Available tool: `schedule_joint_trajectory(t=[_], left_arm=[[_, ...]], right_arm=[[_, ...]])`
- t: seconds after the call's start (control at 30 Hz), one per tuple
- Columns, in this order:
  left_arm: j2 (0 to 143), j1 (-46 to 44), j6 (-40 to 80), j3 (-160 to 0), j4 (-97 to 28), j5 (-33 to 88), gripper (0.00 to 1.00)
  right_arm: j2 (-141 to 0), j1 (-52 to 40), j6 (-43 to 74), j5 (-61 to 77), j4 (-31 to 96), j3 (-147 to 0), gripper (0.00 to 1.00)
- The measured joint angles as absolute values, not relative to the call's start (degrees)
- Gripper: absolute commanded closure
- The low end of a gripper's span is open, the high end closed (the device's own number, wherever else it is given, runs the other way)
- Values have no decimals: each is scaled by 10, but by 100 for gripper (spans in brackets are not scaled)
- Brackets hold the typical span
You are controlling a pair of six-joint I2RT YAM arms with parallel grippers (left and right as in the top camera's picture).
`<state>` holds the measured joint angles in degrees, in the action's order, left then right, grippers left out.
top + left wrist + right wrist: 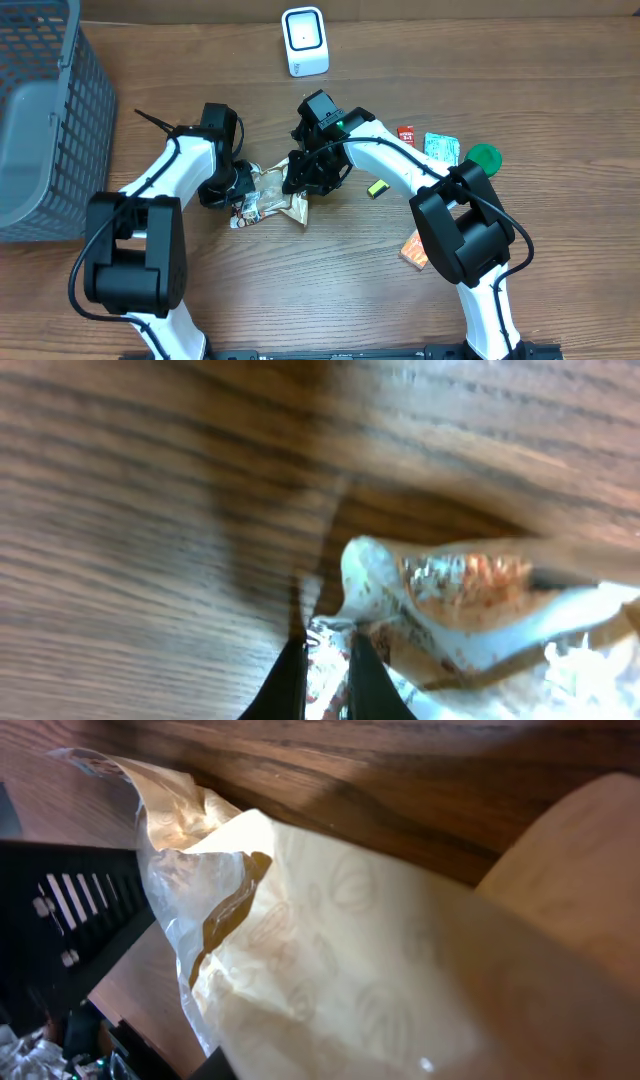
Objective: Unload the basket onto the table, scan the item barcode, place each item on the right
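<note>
Overhead and wrist views, both arms meeting at mid-bench. The packet [270, 195], a crumpled foil-and-film bag, sits between the two arms, low over the bench [300, 300]; we cannot tell whether it rests there or is slightly raised. The left end effector [238, 190] is clenched on the packet's left edge; in the left wrist view its jaws stand together with a sliver of foil pinched between them. The right end effector [305, 178] is at the packet's right edge; the right wrist view is filled by pale film [350, 950] pressed close to the lens, and we cannot tell whether this end effector has gripped it or stands loose around it.

The scanner [305, 42], a white upright unit, stands at the far edge of the bench, well apart from the packet; its window faces nothing at present. No barcode shows in any view; we judge it hidden in the creases or on the underside.

Progress, as we judge it: early. Done: the packet is reached and held on at least one side. Left: securing the second hold, spreading the film flat, finding the barcode, carrying the packet to the scanner, and turning the code to its window. The basket [45, 120] at the left plays no part in this step.
</note>
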<state>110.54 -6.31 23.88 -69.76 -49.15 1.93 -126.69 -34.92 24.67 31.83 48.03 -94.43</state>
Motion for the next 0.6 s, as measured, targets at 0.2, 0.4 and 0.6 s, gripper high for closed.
schedule_joint_trajectory(t=[0.2,0.4,0.6], left_arm=[[1127,-37,235,-794,-548,19,96],[1126,0,196,-876,-549,14,83],[1126,31,139,-878,-547,-25,0]], right_arm=[[-1267,-349,235,326,484,-944,77],[-1267,-349,230,328,493,-944,78],[-1267,-349,225,331,497,-944,91]])
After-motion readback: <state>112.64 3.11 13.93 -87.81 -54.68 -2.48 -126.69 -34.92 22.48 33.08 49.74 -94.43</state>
